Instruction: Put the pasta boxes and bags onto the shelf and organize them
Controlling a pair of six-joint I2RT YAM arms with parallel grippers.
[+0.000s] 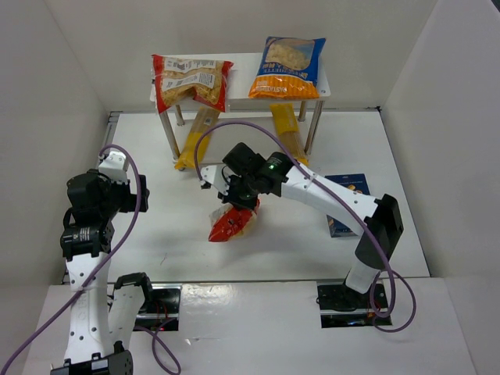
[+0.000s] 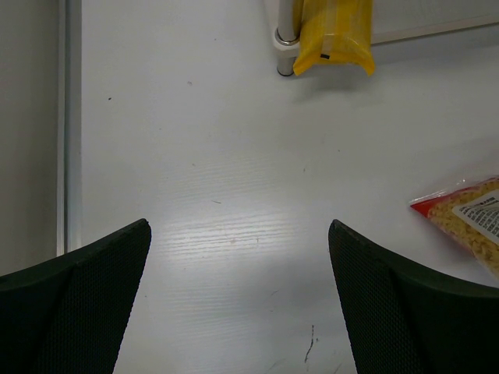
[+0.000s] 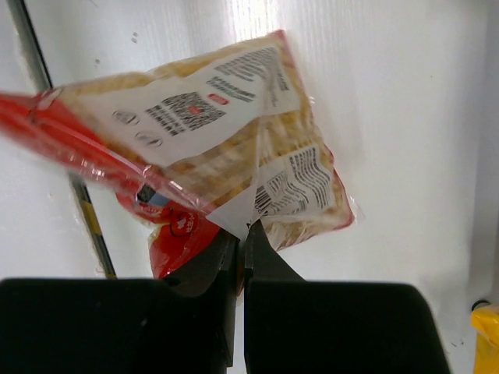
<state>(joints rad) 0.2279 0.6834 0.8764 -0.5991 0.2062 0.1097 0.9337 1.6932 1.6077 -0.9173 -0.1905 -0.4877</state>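
Observation:
My right gripper [image 1: 237, 197] is shut on the small red-edged clear pasta bag [image 1: 232, 223], which hangs from the jaws over the table; it fills the right wrist view [image 3: 234, 148]. The shelf [image 1: 328, 87] at the back carries the larger red bag [image 1: 191, 80] and the blue-and-orange bag [image 1: 287, 67] on its white top. Two long yellow bags [image 1: 194, 137] [image 1: 291, 133] lie under it. The dark-blue pasta box [image 1: 348, 201] lies flat, partly under my right arm. My left gripper [image 2: 238, 312] is open and empty over bare table at the left.
White walls close in the table on three sides. A purple cable [image 1: 215, 129] loops from the right arm near the shelf's front legs. A shelf leg [image 2: 286, 54] and the end of a yellow bag [image 2: 334, 35] show in the left wrist view.

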